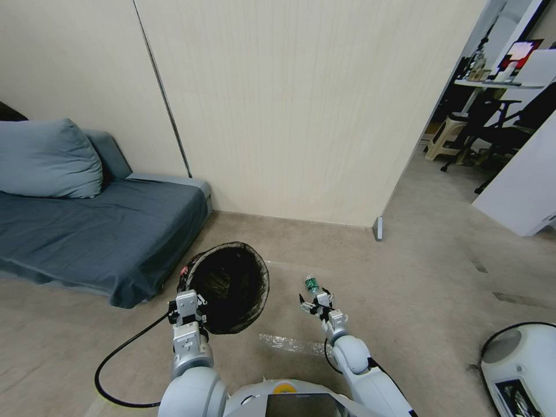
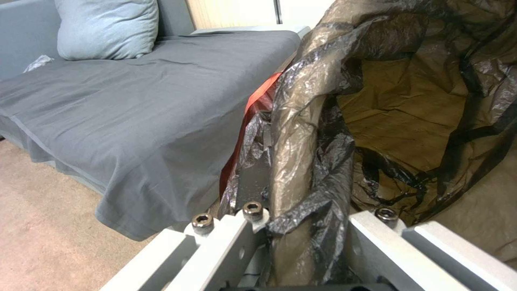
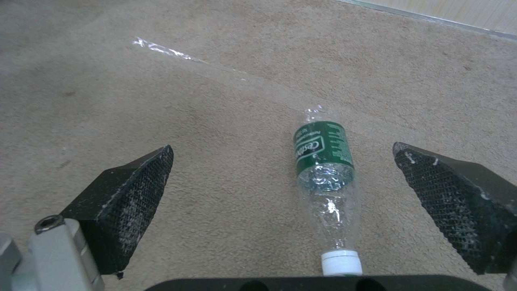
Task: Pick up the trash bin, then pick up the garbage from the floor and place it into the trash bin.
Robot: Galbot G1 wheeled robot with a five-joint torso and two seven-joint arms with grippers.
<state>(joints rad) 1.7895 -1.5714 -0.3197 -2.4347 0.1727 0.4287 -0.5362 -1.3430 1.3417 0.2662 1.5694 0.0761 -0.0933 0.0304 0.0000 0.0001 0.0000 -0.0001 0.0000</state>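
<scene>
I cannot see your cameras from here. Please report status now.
Left gripper shut on trash bin rim, bin lifted. Right gripper open over plastic bottle lying on carpet. Nothing in the way.

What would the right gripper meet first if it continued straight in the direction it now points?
Probably the bottle, lying on the carpet between the open fingers of the right gripper.

Left hand (image 2: 293, 242) clamps trash bin (image 2: 293, 161) rim, fingers either side of black bag folded over it. Bin tilted, mouth open. Grey sofa (image 2: 135, 121) w/ blue pillow (image 2: 105, 28) just beside; carpet floor (image 2: 38, 226) below.
</scene>
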